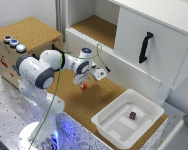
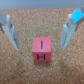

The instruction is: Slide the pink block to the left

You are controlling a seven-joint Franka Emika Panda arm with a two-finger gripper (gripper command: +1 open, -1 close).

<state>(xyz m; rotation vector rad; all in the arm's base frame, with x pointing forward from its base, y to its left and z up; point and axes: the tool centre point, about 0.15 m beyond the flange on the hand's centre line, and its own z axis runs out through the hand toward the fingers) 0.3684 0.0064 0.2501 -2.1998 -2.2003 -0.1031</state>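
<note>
The pink block [image 2: 41, 50] is a small reddish-pink cube with dark marks on its top and front faces, resting on the cork surface. In the exterior view the pink block [image 1: 84, 86] shows as a tiny red spot just under the gripper [image 1: 84, 82]. In the wrist view the gripper [image 2: 40, 44] is open, with one finger [image 2: 11, 31] and the other finger [image 2: 70, 29] standing on either side of the block, apart from it. The block is not gripped.
A white tray [image 1: 105, 120] at the exterior view's lower right holds a small dark purple cube [image 1: 132, 115]. A white cabinet with a black handle [image 1: 145, 47] stands behind. A cork-topped box with coloured buttons [image 1: 14, 42] is at the exterior view's left.
</note>
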